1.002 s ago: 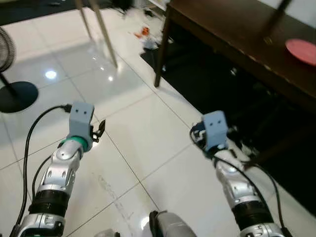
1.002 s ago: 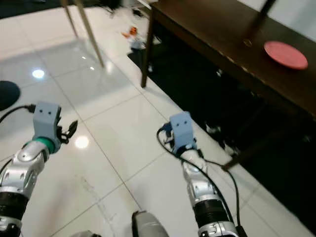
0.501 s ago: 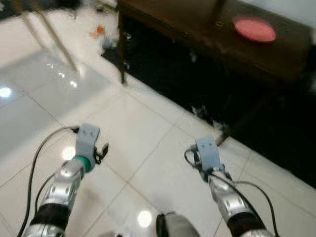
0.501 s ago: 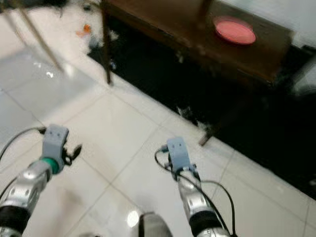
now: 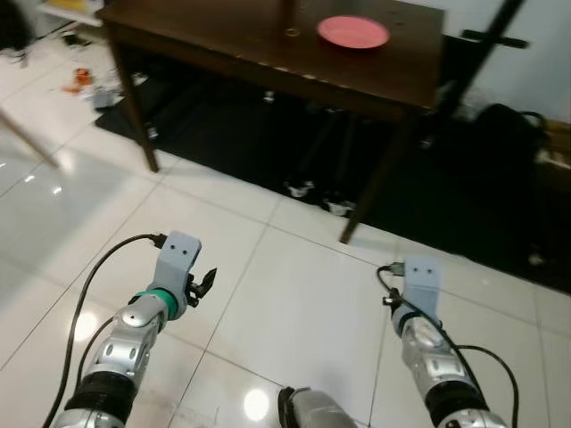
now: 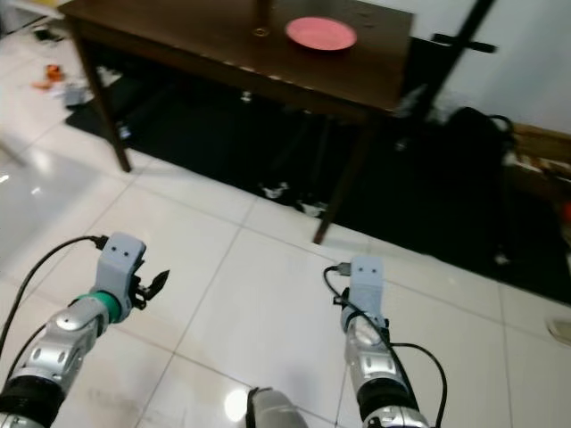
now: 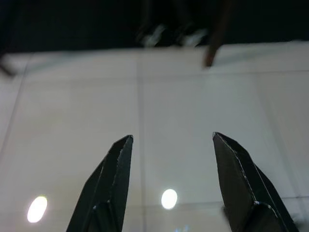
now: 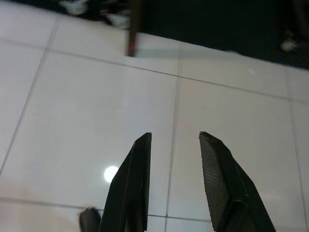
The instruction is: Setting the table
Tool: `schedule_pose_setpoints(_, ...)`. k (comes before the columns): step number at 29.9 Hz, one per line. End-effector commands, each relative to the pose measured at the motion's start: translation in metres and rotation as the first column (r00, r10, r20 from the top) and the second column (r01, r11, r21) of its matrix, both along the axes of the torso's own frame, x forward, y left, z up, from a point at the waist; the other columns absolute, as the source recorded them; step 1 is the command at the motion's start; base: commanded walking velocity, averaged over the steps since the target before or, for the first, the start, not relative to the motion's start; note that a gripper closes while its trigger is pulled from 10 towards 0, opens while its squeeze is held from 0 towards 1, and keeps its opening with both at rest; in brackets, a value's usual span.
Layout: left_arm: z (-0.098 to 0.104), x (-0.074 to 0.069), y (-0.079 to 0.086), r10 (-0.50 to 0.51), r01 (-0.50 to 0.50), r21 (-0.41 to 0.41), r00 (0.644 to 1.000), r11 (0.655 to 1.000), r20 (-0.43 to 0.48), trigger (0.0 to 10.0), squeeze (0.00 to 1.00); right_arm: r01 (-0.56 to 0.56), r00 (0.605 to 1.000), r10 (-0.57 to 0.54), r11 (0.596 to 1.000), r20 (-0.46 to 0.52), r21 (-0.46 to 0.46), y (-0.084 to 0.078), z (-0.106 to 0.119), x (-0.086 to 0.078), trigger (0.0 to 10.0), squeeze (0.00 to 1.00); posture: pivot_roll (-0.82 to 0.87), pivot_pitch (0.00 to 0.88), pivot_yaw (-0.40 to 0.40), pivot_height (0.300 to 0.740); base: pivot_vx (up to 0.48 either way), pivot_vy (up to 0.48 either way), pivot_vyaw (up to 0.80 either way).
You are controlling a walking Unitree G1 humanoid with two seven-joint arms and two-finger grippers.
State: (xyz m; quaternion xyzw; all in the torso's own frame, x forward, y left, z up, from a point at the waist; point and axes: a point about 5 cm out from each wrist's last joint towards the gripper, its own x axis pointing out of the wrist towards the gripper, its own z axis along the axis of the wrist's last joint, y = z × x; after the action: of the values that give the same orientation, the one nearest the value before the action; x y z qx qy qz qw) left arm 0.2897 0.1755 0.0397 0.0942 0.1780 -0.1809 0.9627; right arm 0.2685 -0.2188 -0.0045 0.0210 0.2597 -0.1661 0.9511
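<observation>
Standing short of the dark tabletop [image 5: 268, 53], the robot carries nothing. Left gripper [image 7: 169, 159] and right gripper [image 8: 174, 159] hang over the white tiled floor [image 5: 294, 294], jaws apart and empty on both. One pink plate [image 5: 353, 31] sits near the tabletop's far edge. Judged progress: early; a single plate placed, further settings apparently outstanding, none in hand.

The room is evenly bright, and the glossy white floor tiles [image 5: 294, 294] throw back small round spots of glare from lamps overhead. Under the dark table [image 5: 268, 53] the shade is deep, nearly black, with little detail. The head views are mildly soft; the left wrist view is hazy, though its black fingers [image 7: 113, 183] are sharp.
</observation>
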Motion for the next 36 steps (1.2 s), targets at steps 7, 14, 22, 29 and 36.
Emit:
schedule_pose_setpoints(7, 0.005, 0.007, 0.016, 0.018, -0.02, 0.07, 0.999, 0.997, 0.038, 10.0, 0.0, 0.01, 0.994, -0.011, 1.0, 0.108, 0.011, -0.01, 0.005, -0.008, 10.0, 0.0, 0.0, 0.0, 0.037, 0.74, 0.0, 0.0, -0.79)
schedule_pose_setpoints(14, 0.049, 0.029, 0.033, 0.063, -0.092, 0.116, 0.971, 0.989, 0.231, 10.0, 0.0, -0.093, 0.961, 0.126, 0.985, 0.248, -0.143, -0.009, 0.04, 0.012, 10.0, 0.0, 0.02, 0.0, 0.03, 0.74, 0.0, 0.0, -0.77)
schedule_pose_setpoints(22, 0.079, 0.047, 0.036, 0.19, -0.26, 0.134, 0.902, 0.956, 0.388, 10.0, 0.0, -0.091, 0.89, 0.138, 0.988, 0.435, -0.128, 0.0, 0.083, 0.035, 10.0, 0.0, 0.02, 0.0, 0.033, 0.74, 0.31, 0.178, -0.3)
schedule_pose_setpoints(29, 0.093, 0.054, 0.036, 0.209, -0.281, 0.11, 0.878, 0.953, 0.431, 10.0, 0.0, -0.125, 0.817, 0.179, 0.983, 0.548, -0.134, 0.008, 0.113, 0.042, 10.0, 0.0, 0.02, 0.0, 0.034, 0.74, 0.391, 0.279, 0.0)
schedule_pose_setpoints(36, 0.098, 0.056, 0.031, 0.187, -0.259, 0.105, 0.875, 0.96, 0.447, 10.0, 0.0, -0.122, 0.799, 0.193, 0.979, 0.569, -0.161, 0.009, 0.125, 0.047, 10.0, 0.0, 0.03, 0.0, 0.034, 0.74, 0.391, 0.276, -0.23)
